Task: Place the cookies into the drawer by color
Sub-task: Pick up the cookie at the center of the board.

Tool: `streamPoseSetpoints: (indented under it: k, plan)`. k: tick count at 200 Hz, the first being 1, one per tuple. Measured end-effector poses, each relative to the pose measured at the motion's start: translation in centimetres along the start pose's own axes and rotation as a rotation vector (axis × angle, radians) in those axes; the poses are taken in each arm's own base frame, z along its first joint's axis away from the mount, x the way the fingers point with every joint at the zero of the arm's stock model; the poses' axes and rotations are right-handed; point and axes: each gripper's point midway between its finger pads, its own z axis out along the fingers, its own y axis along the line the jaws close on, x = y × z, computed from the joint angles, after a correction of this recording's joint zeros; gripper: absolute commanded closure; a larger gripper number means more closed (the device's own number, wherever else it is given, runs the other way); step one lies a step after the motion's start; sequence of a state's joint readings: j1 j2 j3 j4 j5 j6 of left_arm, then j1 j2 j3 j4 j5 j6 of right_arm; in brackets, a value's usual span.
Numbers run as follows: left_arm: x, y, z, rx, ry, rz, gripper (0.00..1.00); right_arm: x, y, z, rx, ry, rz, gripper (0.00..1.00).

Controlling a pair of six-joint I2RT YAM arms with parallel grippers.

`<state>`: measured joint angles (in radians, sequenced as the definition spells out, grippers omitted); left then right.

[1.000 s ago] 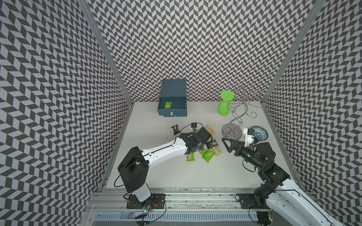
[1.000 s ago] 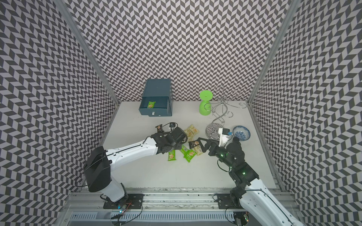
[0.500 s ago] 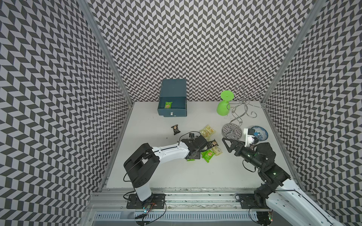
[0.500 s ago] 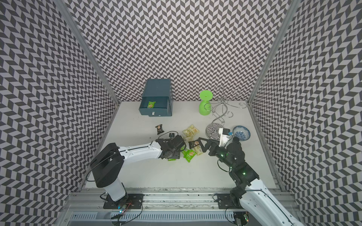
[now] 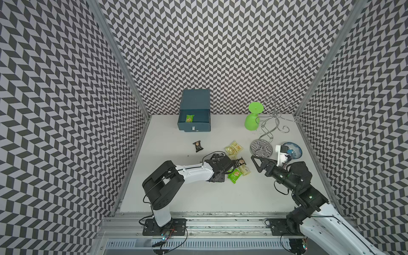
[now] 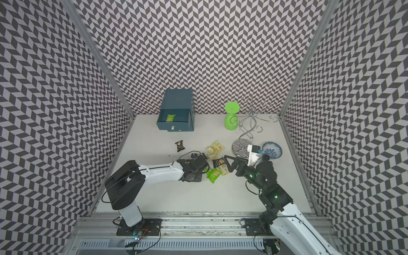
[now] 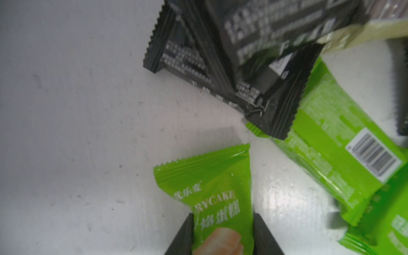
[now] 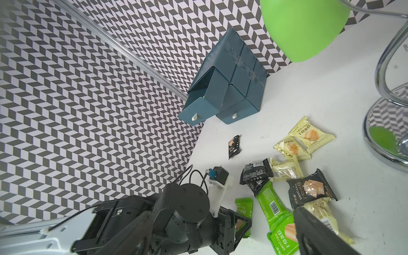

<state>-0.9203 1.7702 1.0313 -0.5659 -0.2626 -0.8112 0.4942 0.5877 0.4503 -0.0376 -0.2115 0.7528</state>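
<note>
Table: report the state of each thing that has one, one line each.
Top drawer: pulled open, one green packet inside.
Left gripper: closed on a second green packet.
Right gripper: open, empty.
Black packet: lying flat, on its own.
Green goblet: upside down.
Metal stand: upright.

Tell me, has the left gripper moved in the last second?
Yes. The left gripper has drawn back from the drawer toward the front rail; its fingers now pinch a green cookie.
</note>
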Motion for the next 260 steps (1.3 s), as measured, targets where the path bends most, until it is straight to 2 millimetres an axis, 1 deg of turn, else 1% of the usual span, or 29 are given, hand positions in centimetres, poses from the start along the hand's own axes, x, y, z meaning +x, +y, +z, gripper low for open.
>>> streamPoseSetpoints:
  k: [60, 80, 106, 139, 170, 226, 260]
  plan:
    - [-0.2, -0.1, -0.6, -0.008, 0.012, 0.008, 0.64, 0.2, -0.2, 0.0, 0.005, 0.003, 0.001, 0.00]
    - [-1.0, -0.4, -1.6, -0.001, 0.000, 0.007, 0.64, 0.1, -0.2, 0.0, 0.006, 0.002, 0.001, 0.00]
    - [-2.7, -1.0, -3.6, 0.022, -0.043, -0.002, 0.64, 0.1, -0.2, 0.0, 0.006, 0.002, 0.002, 0.00]
    - [-5.4, -1.5, -6.4, 0.058, -0.116, -0.021, 0.65, 0.2, -0.2, 0.0, 0.006, 0.002, 0.002, 0.00]
    - [-8.1, -1.1, -7.8, 0.064, -0.170, -0.038, 0.65, 0.1, -0.2, 0.0, 0.006, 0.001, 0.001, 0.00]
    - [-13.7, 1.6, -9.5, 0.054, -0.254, -0.087, 0.66, 0.0, 0.3, -0.1, -0.019, -0.005, -0.006, 0.00]
    - [-17.7, 3.4, -11.6, 0.068, -0.330, -0.126, 0.66, -0.2, 1.0, -0.2, -0.060, -0.017, -0.017, 0.00]
